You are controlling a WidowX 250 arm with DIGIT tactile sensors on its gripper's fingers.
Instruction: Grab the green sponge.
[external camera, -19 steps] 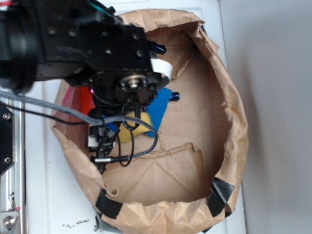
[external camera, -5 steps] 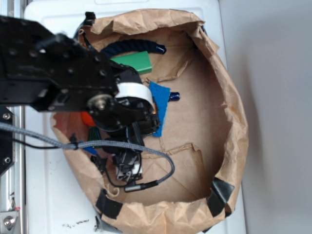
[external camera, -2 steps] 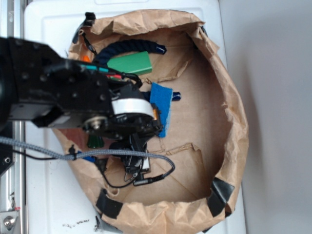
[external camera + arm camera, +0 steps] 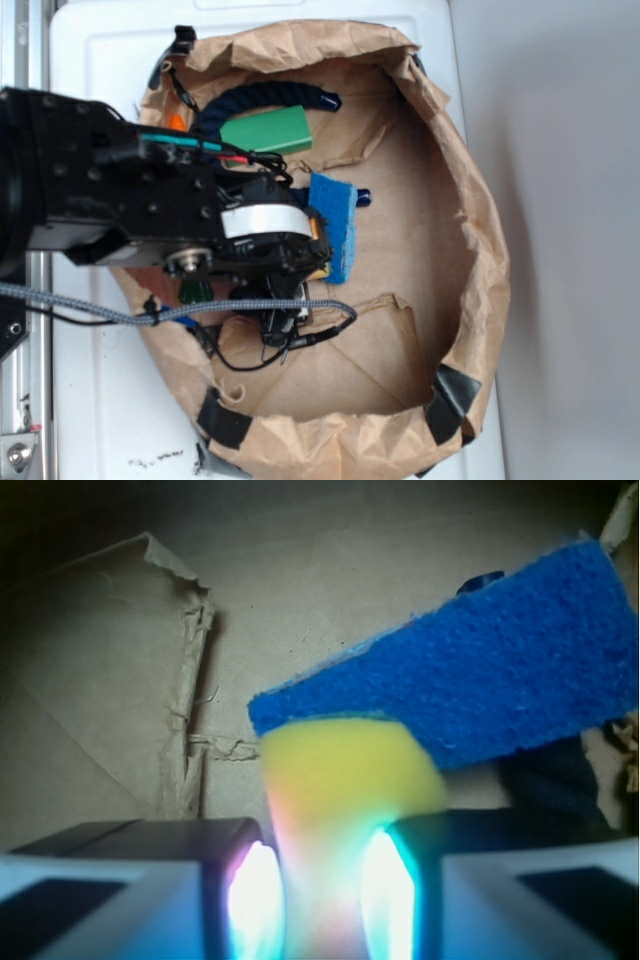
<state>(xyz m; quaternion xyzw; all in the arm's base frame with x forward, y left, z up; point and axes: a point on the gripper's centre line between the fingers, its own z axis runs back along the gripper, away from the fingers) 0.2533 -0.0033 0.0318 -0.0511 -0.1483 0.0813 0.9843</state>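
Note:
In the wrist view the green sponge (image 4: 345, 770) shows only its yellow foam body, squeezed between my two fingers. My gripper (image 4: 322, 875) is shut on it, and glare from the lit pads washes over the foam. The sponge's green layer is hidden. Just behind it lies the flat blue sponge (image 4: 470, 690) on the brown paper floor. In the exterior view the black arm (image 4: 150, 210) covers the gripper and the held sponge, and the blue sponge (image 4: 335, 225) sticks out to the right of the arm.
Everything sits inside a brown paper bag with raised, crumpled walls (image 4: 480, 250). A bright green block (image 4: 265, 130) and a dark blue rope handle (image 4: 265, 95) lie at the back. A torn paper flap (image 4: 370, 305) lies on the floor. Cables (image 4: 290, 335) hang below the wrist.
The arm has swung left and down since the earliest frame, uncovering the green block. The yellow-bodied sponge is still right beside the blue sponge. Over the last second the wrist shifted slightly.

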